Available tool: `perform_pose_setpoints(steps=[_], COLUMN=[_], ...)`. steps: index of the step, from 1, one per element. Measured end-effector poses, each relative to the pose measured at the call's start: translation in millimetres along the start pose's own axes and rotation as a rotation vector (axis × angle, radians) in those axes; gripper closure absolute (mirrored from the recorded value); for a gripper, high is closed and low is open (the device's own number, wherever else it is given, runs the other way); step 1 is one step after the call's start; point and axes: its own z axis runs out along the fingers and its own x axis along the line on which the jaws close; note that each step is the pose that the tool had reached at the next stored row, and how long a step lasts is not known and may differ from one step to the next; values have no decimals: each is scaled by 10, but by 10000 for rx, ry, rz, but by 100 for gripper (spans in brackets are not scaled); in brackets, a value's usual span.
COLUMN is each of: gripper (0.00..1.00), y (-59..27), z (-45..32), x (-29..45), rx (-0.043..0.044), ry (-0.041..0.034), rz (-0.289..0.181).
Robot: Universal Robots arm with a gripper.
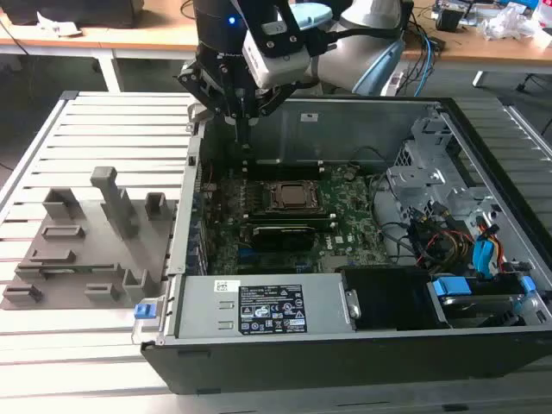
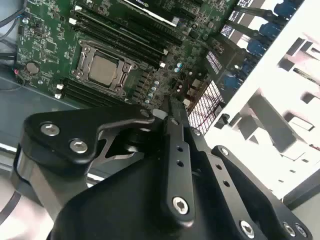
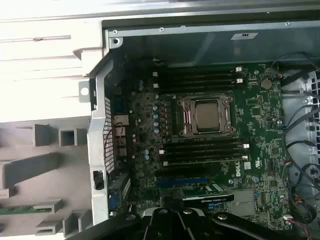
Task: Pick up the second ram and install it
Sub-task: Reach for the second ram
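Over the back edge of the open computer case (image 1: pixel 345 366), in the exterior view, the hand (image 1: pixel 243 136) hangs with its fingers pressed together and nothing between them, above the motherboard (image 1: pixel 349 226). The case lies on a slatted bench (image 1: pixel 103 112), and a grey holder tray (image 1: pixel 95 250) sits just beside it on the exterior view's left. In the second wrist view, the hand (image 2: pixel 169 106) narrows to a closed tip above the board, near the processor socket (image 2: pixel 102 70). In the first wrist view, the second ram (image 3: pixel 17 210) lies flat in the grey holder tray (image 3: pixel 30 170) outside the case, well apart from the hand (image 3: pixel 172 212), while black memory slots (image 3: pixel 200 150) run along both sides of the socket.
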Motion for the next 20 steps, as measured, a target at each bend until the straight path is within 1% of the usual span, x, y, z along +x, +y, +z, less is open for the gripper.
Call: perform_pose_setpoints(steps=[1, 2, 4, 7, 9, 10, 15, 18, 20], gripper=[89, 89, 89, 89, 89, 89, 89, 89, 89], y=[0, -4, -8, -19, -23, -27, -46, -51, -57], z=[0, -2, -3, -6, -8, -10, -16, -18, -20], x=[0, 51, 107, 253, 303, 367, 613, 689, 776], rx=[0, 0, 0, -1, 0, -1, -1, -1, 0], ry=[0, 0, 0, -1, -1, -2, -2, -2, -2], rz=[-1, 1, 1, 1, -1, 0, 0, 0, 1])
